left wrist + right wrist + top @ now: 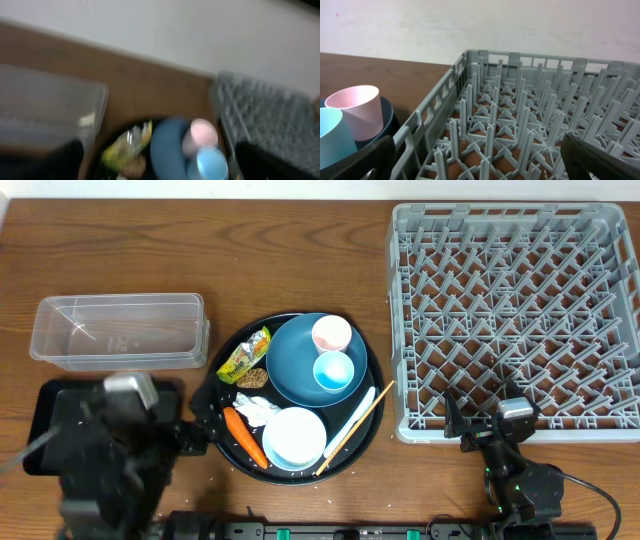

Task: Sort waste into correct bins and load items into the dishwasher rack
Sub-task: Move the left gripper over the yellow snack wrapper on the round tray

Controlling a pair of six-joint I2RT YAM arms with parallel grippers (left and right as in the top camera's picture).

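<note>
Though neither holds anything, the left end effector (157, 156) and right end effector (477, 152) stand spread wide.

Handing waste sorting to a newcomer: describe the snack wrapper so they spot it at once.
Find the round black tray left of the grey dishwasher rack. At its upper-left edge, beside the dark-blue plate, lies the snack wrapper. It is the only yellow-green, crinkled, printed item, above the brown food lump.

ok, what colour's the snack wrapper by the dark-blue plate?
The crinkled snack wrapper is yellow-green; clearest in the overhead view.
</note>
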